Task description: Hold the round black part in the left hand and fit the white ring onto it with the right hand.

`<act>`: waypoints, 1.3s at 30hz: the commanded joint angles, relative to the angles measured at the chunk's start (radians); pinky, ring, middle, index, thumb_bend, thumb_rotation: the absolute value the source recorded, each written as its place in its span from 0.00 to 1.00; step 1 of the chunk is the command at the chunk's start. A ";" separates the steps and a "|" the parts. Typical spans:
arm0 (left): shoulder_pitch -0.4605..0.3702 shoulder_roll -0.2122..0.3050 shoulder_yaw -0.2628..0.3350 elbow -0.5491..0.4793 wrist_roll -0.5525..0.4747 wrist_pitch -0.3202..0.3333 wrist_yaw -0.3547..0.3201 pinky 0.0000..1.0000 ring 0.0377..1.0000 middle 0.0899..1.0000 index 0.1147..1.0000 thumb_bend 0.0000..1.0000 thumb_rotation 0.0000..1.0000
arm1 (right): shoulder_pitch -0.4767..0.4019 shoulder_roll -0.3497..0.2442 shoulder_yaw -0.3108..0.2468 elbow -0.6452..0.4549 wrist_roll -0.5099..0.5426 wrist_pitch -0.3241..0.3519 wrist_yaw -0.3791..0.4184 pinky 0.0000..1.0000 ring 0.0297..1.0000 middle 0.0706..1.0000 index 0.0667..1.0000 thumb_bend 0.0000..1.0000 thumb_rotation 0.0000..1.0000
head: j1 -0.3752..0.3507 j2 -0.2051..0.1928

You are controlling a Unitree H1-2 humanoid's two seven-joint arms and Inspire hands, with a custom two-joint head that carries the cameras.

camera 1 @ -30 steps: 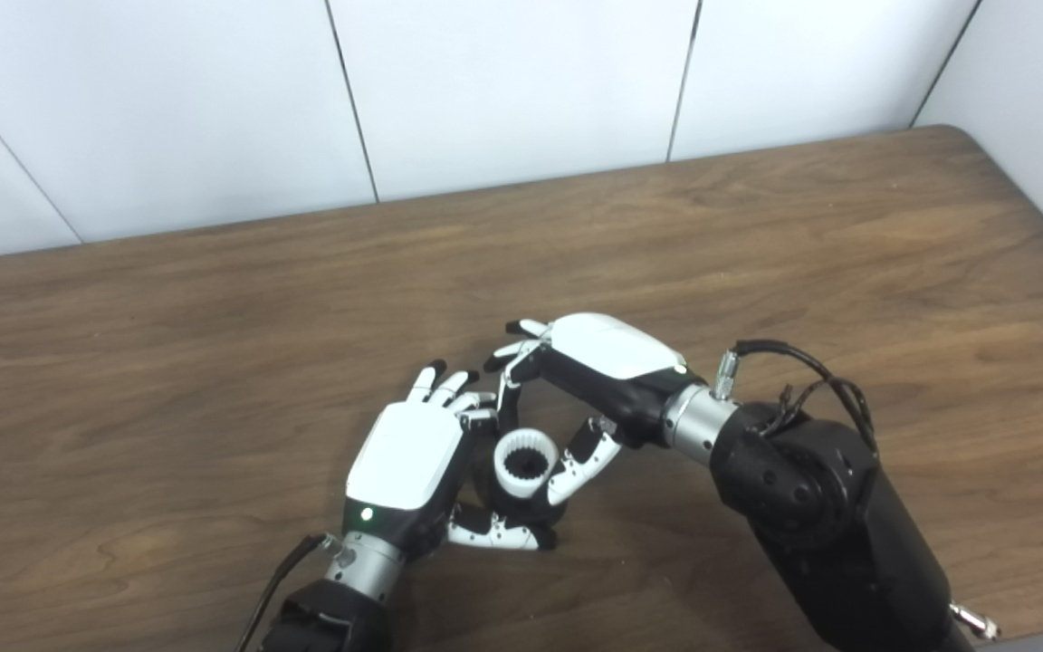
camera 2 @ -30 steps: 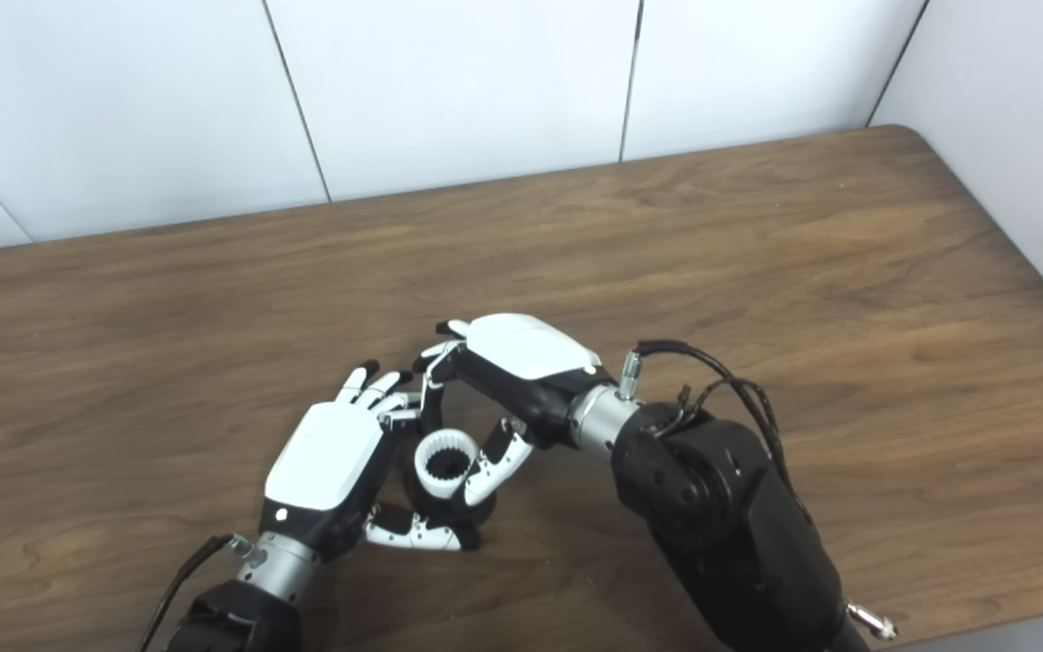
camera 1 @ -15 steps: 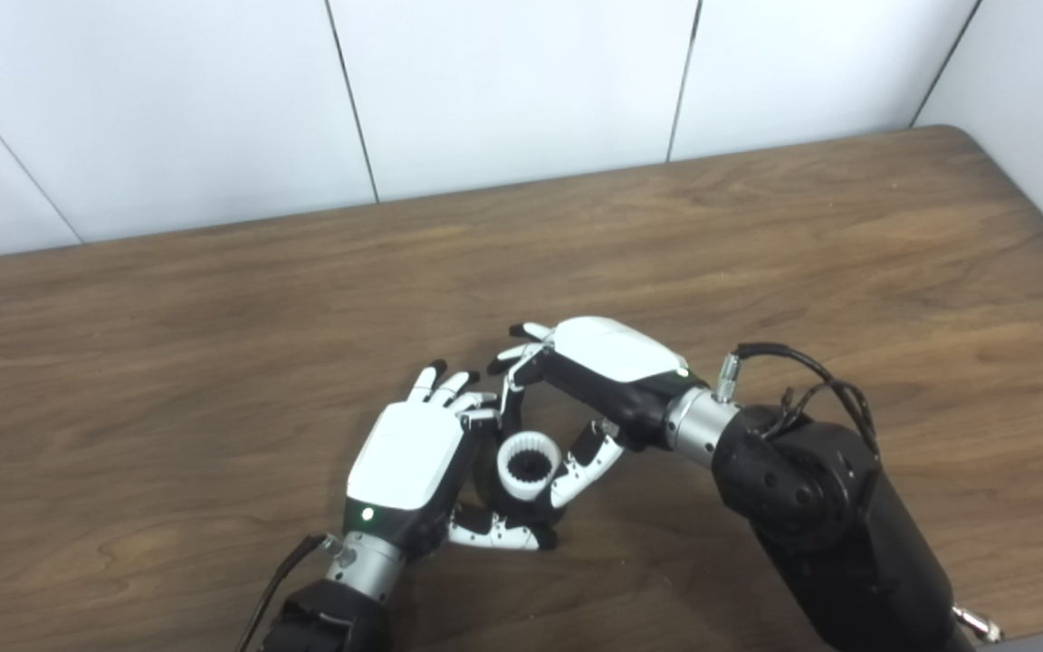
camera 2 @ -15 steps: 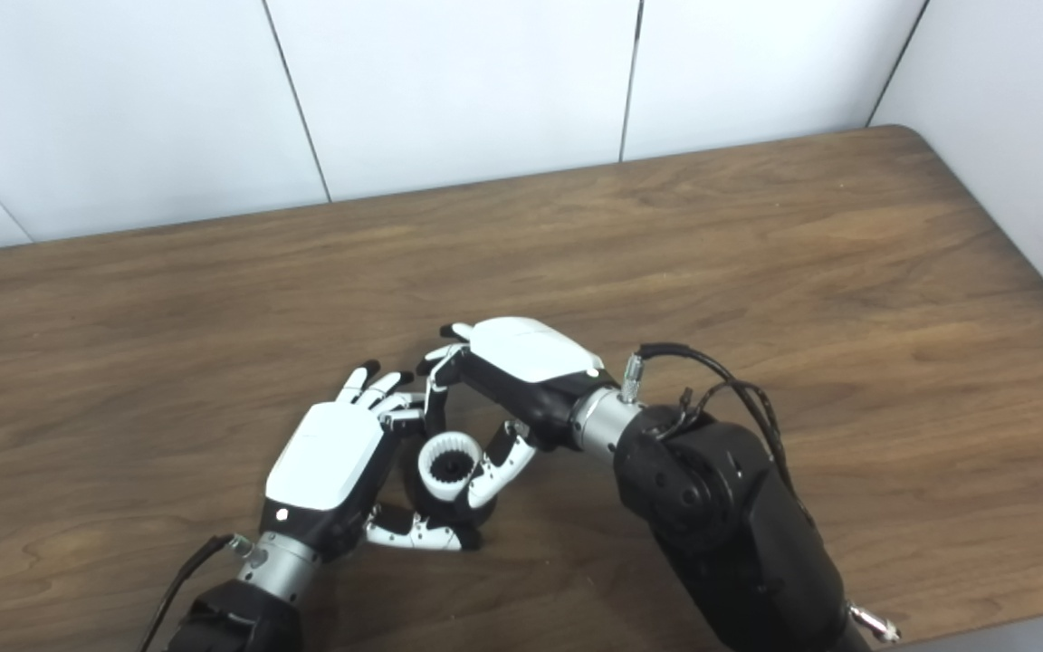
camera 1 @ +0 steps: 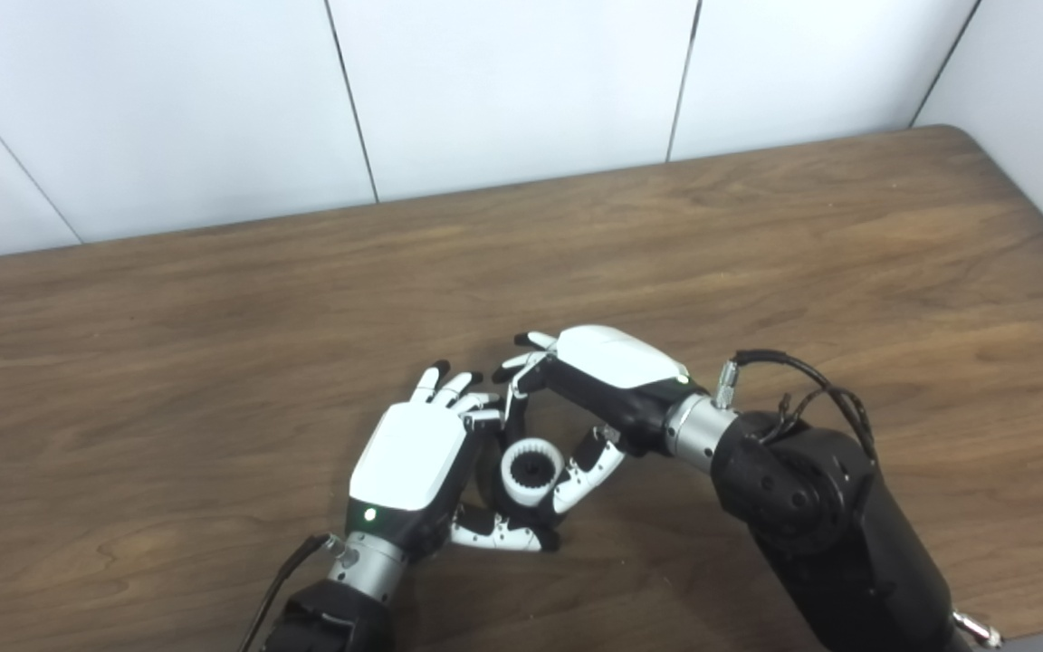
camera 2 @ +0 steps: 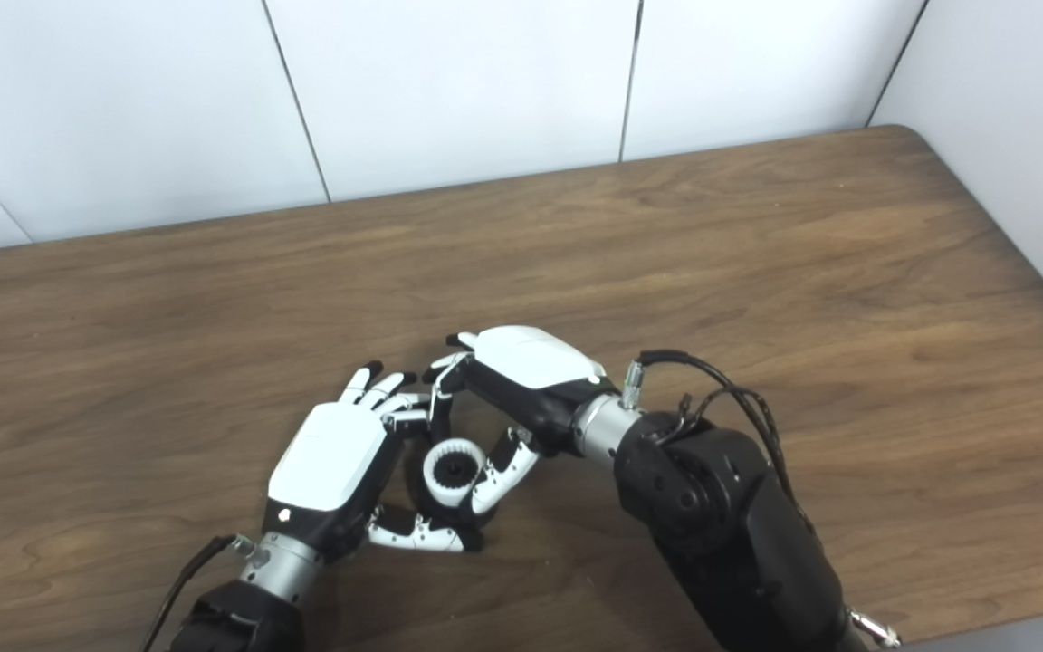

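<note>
One white ring, one round black part, two hands and one wooden table make up the scene. The ring, toothed on its inner face, sits on top of the black part, and everything else is placed around it. The left hand lies just to the ring's left with its back upward; its thumb curls under and in front of the black part and its fingers reach past the ring's far side, so it cups the part. The right hand arches over from the ring's right and far side; its thumb presses against the ring's right edge while its fingers bend down behind the ring, pinching it. How far the ring is seated on the part cannot be told. The black part is mostly hidden by the ring and both hands.

The left eye view shows a dark sliver of the part to the ring's left. The right eye view shows more of the table's right edge beyond the ring and the wall panel past it
</note>
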 commanded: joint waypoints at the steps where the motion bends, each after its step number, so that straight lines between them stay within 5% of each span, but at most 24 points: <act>1: -0.009 -0.002 -0.003 -0.029 0.006 -0.005 -0.006 1.00 0.91 0.76 0.42 0.52 0.06 | -0.017 -0.001 -0.001 -0.017 0.000 -0.021 -0.026 0.95 0.99 0.85 0.45 0.52 0.13 | -0.003 0.001; 18: -0.011 -0.005 -0.003 -0.022 0.005 -0.009 0.003 1.00 0.91 0.76 0.42 0.52 0.06 | -0.022 -0.017 -0.001 -0.020 0.001 -0.029 -0.033 0.94 0.98 0.85 0.45 0.53 0.15 | -0.008 -0.001; 19: -0.011 -0.006 -0.002 -0.022 0.004 -0.009 0.003 1.00 0.91 0.76 0.42 0.52 0.05 | -0.023 -0.019 0.000 -0.020 0.000 -0.030 -0.032 0.93 0.97 0.85 0.52 0.79 0.18 | -0.008 -0.001; 22: -0.011 -0.006 -0.001 -0.023 0.003 -0.009 0.003 1.00 0.91 0.76 0.42 0.52 0.06 | -0.025 -0.022 0.001 -0.021 -0.003 -0.029 -0.032 0.92 0.97 0.85 0.57 0.97 0.21 | -0.007 -0.001; 39: -0.015 -0.003 0.001 -0.014 0.005 -0.012 0.013 1.00 0.91 0.76 0.42 0.52 0.06 | -0.034 -0.031 0.000 -0.025 -0.005 -0.013 -0.014 0.97 0.99 0.87 0.52 1.00 0.13 | -0.011 -0.002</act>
